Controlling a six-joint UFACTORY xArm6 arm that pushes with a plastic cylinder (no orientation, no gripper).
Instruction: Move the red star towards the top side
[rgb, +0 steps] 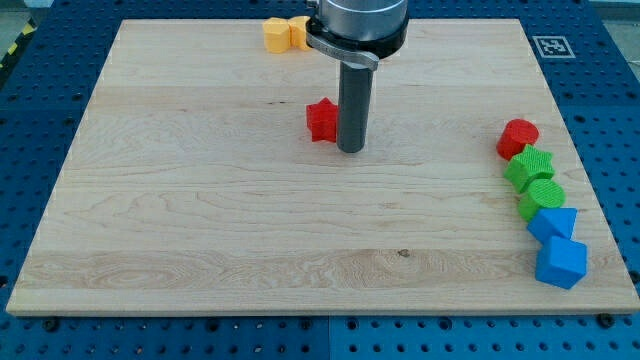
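- A wooden board (200, 230) lies on a blue perforated table (30, 100); a dark rod comes down from the view's top centre.
- My tip (350, 150) rests on the board. There are no fingers here, so nothing is clenched or grasped; the rod only pushes.
- The red star (321, 120) sits just beside my tip, on the tip's left in the view and slightly towards the top. It looks to be touching the rod, or nearly so.
- Judged step: lining up for the push. The star is near the board's middle, well short of the top edge.
- Next move, as a judgement: my tip needs to get below the star, on the view's bottom side, then slide upward. Pushing from where it stands would send the star left instead.
- Two yellow blocks (284, 33) lie near the top edge, above and left of my tip; a straight upward push may run close to them.
- Far right of my tip, a column: a red block (518, 137), two green blocks (534, 180), two blue blocks (556, 245).
- A black-and-white square marker (551, 46) sits at the board's top right corner. No readable words or brands.
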